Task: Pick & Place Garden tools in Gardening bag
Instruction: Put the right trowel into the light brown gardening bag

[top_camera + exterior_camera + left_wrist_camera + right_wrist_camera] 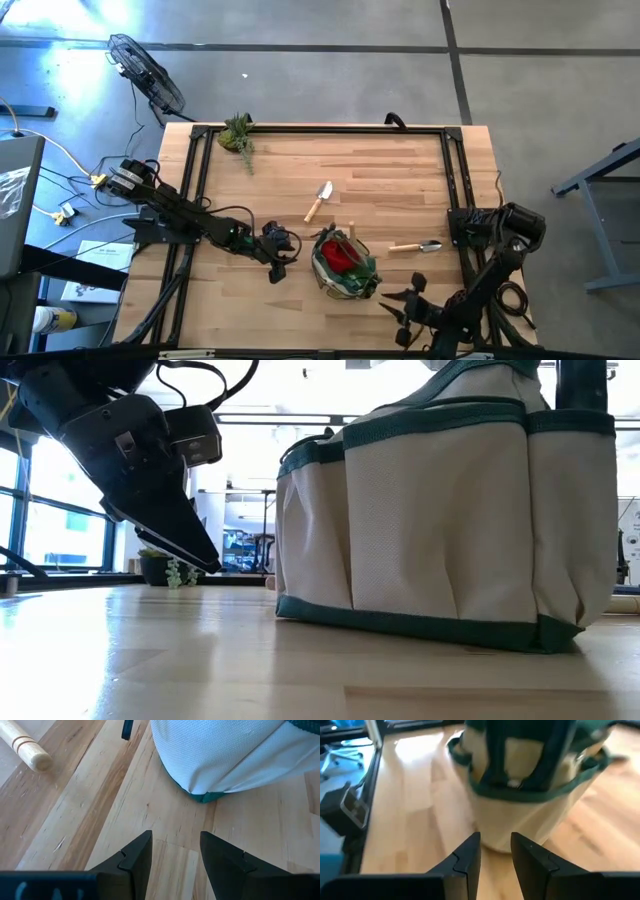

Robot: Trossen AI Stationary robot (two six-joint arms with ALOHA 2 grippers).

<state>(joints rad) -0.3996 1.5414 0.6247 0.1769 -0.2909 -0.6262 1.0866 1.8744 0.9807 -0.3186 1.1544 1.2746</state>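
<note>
Gardening bag [343,268] stands upright on the wooden surface [380,180], near the front edge, slightly right of centre. Pale fabric body with green trim; something red [340,253] shows inside its open top in the high view.

Left pincer [279,262] sits just left of the bag, close to the surface. Its fingers [136,857] are spread apart with nothing between them; bare wood shows in the gap in the left wrist view. The bag's lower corner lies just ahead of it, not touching.

Right pincer [404,304] is at the front right, just beside the bag and pointed toward it. Fingers [465,857] are parted, released, nothing held; the bag fills the right wrist view beyond them.

Two wooden-handled tools lie loose on the surface: one trowel [319,201] behind the bag near the middle, a second trowel [415,246] to the bag's right, handle toward the bag. Both are apart from the bag and from either pincer.

A leafy plant clump [238,135] rests at the far left corner, well apart from everything else.
</note>
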